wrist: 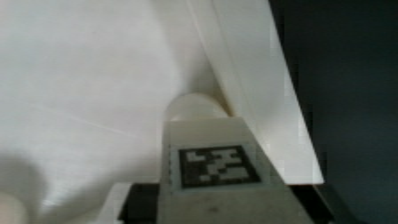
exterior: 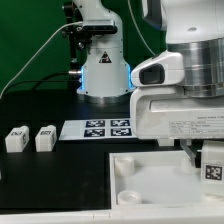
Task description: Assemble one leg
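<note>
leg [wrist: 214, 150], tag facing camera; tip near raised rim of white tray part [wrist: 89, 80]; dark table [wrist: 356, 100] beyond rim

Tray wall [wrist: 242, 70] close beside the held leg [wrist: 215, 150]

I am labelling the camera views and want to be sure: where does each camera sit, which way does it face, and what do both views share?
Exterior view: off the arm, facing across the dark table toward the arm's base; the arm's wrist and claw fill the exterior view's right.
Wrist view: on the wrist, looking along the claw at the leg it grips, over the white tray part.
Shared: the leg with its tag, and the tray part.
</note>
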Action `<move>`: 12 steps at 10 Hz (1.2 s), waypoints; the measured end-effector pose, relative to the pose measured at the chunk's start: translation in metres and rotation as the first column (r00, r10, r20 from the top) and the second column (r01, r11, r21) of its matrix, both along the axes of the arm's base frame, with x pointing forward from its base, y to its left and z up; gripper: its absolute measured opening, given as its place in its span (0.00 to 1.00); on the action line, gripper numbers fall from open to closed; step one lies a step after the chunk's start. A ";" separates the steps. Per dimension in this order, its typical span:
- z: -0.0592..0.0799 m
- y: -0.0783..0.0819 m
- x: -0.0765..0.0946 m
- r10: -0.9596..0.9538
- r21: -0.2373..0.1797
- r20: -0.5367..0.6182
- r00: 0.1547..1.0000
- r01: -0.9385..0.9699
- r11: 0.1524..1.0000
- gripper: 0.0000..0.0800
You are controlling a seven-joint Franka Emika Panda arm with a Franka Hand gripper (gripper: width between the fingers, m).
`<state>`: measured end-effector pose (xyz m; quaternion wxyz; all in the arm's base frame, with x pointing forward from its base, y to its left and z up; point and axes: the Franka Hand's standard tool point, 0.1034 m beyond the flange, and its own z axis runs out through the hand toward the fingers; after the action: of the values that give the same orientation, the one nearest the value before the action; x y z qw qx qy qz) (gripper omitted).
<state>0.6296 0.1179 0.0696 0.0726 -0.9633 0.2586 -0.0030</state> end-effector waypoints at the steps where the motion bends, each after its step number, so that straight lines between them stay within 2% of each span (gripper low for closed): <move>1: 0.000 0.000 0.000 -0.093 0.005 -0.013 0.996 0.093 0.996 0.36; 2: -0.001 0.000 0.001 -0.234 0.011 -0.033 0.972 0.234 0.972 0.36; 3: -0.002 0.000 0.001 -0.416 0.021 -0.058 0.908 0.418 0.908 0.36; 5: -0.003 0.002 0.001 -0.603 0.040 -0.104 0.791 0.609 0.792 0.37; 7: -0.004 0.005 0.001 -0.803 0.059 -0.160 0.575 0.817 0.573 0.37; 10: -0.004 0.007 0.001 -0.789 0.064 -0.154 0.595 0.802 0.593 0.37; 11: -0.004 0.008 0.000 -0.764 0.067 -0.146 0.629 0.777 0.626 0.59; 12: -0.007 0.010 -0.004 -0.705 0.064 -0.132 0.697 0.716 0.695 0.59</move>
<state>0.6253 0.1278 0.0631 0.1064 -0.7818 0.6136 0.0303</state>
